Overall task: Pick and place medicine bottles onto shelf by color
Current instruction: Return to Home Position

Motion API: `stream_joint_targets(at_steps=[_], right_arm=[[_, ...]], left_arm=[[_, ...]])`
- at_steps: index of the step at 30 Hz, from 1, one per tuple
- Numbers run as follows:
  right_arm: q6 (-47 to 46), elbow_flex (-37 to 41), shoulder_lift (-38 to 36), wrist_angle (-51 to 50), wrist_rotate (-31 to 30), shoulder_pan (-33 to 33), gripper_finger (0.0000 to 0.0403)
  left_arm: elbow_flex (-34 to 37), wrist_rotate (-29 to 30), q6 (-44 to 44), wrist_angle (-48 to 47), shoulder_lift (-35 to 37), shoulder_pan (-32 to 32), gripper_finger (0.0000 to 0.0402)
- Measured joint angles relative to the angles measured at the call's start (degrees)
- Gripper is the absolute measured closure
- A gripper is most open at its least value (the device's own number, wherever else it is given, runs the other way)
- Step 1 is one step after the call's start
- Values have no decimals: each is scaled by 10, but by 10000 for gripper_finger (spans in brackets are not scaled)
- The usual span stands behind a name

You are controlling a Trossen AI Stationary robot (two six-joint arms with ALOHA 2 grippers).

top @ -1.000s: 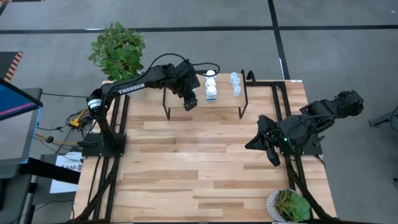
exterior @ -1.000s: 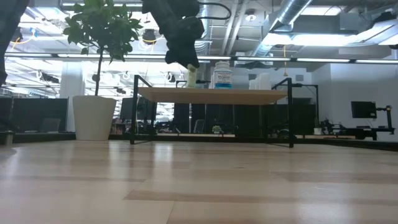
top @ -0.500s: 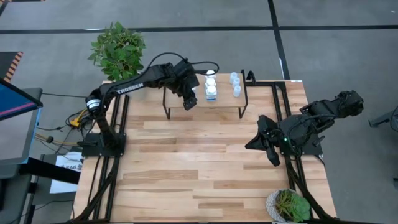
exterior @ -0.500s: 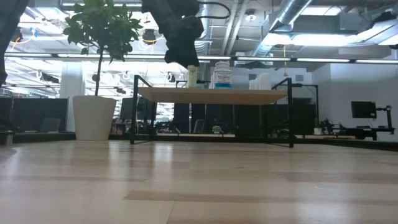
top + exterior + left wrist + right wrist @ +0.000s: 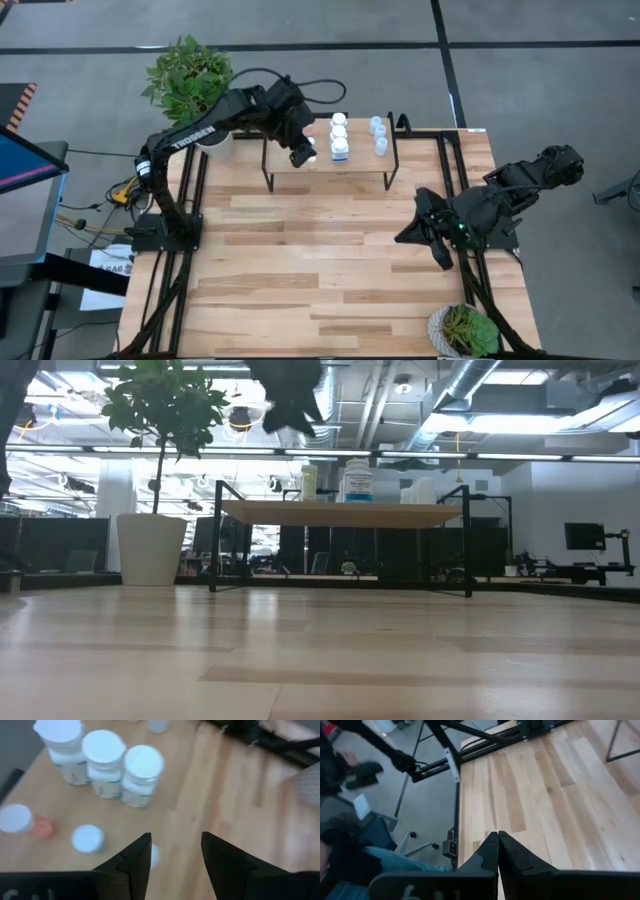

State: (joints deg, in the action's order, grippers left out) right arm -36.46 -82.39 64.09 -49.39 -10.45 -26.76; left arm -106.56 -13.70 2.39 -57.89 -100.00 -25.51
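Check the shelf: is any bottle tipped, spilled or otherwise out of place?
Nothing stands out. The medicine bottles that show stand upright in groups on the shelf, none lying over. The open left hand hovers above them, empty; the right hand waits shut over the right side of the table.

An open-plan office lab: exposed ceiling ducts (image 5: 470,400) upper right, a monitor (image 5: 583,536) at right, grey carpet tiles (image 5: 540,90) around the bench (image 5: 300,260).
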Motion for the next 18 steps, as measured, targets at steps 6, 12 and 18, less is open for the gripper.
stream_joint_targets(at_steps=[6, 12, 18], right_arm=[[-20, 0, 0, 3, 3, -54, 379], [-63, 0, 0, -13, 15, -102, 379], [-102, 2, 0, 7, 34, -125, 379]], left_arm=[[-129, -14, 72, -172, 1, 17, 244], [-225, 63, 91, -321, 23, 81, 244], [-190, 142, 129, -319, 98, 157, 244]])
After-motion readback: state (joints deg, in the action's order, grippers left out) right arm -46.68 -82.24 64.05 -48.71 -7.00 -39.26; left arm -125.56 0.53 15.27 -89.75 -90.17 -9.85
